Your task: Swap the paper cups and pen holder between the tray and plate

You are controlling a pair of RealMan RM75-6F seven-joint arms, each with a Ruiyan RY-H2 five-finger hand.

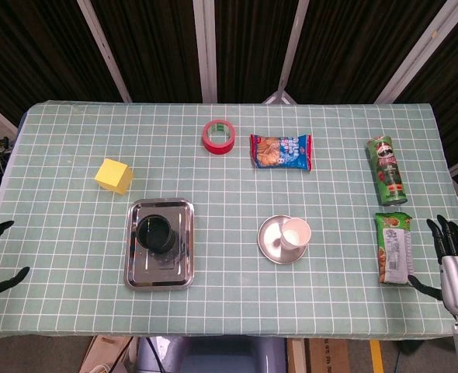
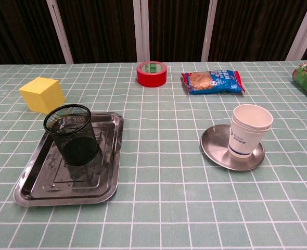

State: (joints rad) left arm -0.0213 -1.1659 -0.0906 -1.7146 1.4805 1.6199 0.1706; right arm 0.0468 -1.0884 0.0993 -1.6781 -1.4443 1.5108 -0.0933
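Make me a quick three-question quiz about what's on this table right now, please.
1. True or false: the pen holder stands on the tray.
2. What do the paper cups stand on? A) plate B) tray C) bare cloth
3. Fill in: the roll of tape is ____ in colour.

Key: 1 true. 2 A, the plate. 3 red.

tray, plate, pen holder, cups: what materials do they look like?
Tray: polished metal, likely stainless, with mirror-like reflections.
Plate: brushed, shiny metal with a soft sheen.
Pen holder: black wire mesh, see-through, probably metal.
Paper cups: matte white paper, stacked rims, blue print.
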